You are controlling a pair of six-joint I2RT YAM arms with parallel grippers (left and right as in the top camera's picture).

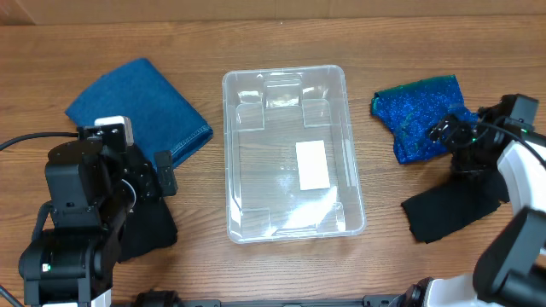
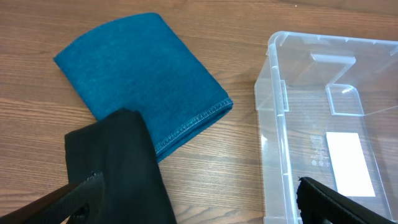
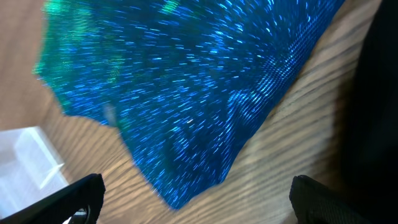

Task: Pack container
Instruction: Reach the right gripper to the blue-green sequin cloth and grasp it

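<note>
Glittery blue cloth (image 1: 420, 115) at the right edge looks slippery and rumpled, so the right hand (image 3: 196, 190), spread wide and empty just over it, could pinch only a fold and drop it short of the empty container (image 1: 264, 162) at the frame's centre.

Open-topped container (image 1: 264, 170) between blue towel (image 1: 136, 102), sequined cloth (image 1: 422, 115)

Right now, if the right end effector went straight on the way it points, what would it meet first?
The sparkly blue cloth, which fills the view ahead of the open right end effector. Depth is unclear, but it looks close.
</note>
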